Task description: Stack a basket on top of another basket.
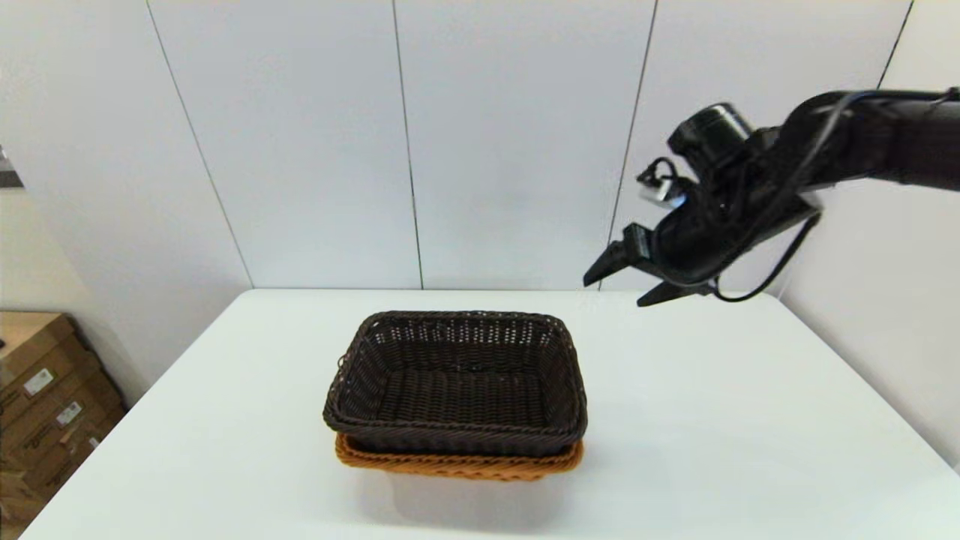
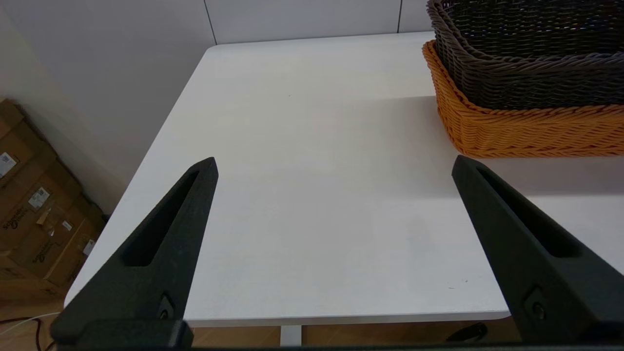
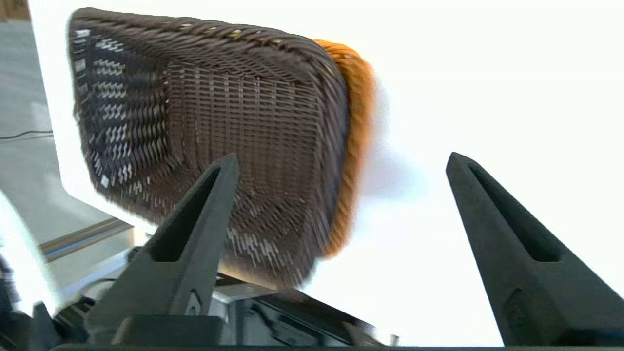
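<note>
The dark brown basket (image 1: 457, 382) sits nested inside the orange-tan basket (image 1: 457, 465) at the middle of the white table; only the orange rim and a strip of its side show beneath it. Both also appear in the left wrist view, dark basket (image 2: 526, 53) over orange basket (image 2: 526, 129), and in the right wrist view, dark basket (image 3: 209, 136) with the orange rim (image 3: 353, 146) beyond. My right gripper (image 1: 622, 289) hangs open and empty high above the table, to the right of and behind the baskets. My left gripper (image 2: 334, 165) is open and empty, well above the table top at the table's near left edge.
The white table (image 1: 712, 420) ends at a white panelled wall behind. Cardboard boxes (image 1: 45, 397) stand on the floor to the left of the table.
</note>
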Robot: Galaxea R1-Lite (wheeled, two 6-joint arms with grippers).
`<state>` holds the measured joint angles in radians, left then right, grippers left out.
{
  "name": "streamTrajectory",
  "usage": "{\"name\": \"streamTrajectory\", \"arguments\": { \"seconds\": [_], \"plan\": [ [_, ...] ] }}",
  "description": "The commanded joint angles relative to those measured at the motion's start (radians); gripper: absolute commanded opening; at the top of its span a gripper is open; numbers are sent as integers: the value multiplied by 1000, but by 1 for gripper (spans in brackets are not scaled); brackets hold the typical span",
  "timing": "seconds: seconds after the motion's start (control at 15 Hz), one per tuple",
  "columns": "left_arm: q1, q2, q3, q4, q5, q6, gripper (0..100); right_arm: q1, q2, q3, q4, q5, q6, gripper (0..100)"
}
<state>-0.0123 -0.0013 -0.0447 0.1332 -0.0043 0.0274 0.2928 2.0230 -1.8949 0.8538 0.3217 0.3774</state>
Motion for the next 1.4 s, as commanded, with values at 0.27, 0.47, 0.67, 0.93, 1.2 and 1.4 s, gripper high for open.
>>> {"name": "streamTrajectory", "arguments": {
  "seconds": [0.27,0.47,0.67,0.93,1.2,1.4],
  "plan": [
    [0,1,0,2,0,0,100,-172,-785,553,36,-70,-267,100],
    [0,1,0,0,0,0,100,-178,-1089,812,34,-104,-290,100],
    [0,1,0,0,0,0,100,-178,-1336,1002,34,-112,-385,100],
    [0,1,0,0,0,0,100,-179,-1506,1148,33,-173,-465,100],
    [0,1,0,2,0,0,100,-210,-1618,1244,5,-184,-468,100],
    [0,1,0,2,0,0,100,-227,-1707,1338,-88,-201,-479,100]
  ]
}}
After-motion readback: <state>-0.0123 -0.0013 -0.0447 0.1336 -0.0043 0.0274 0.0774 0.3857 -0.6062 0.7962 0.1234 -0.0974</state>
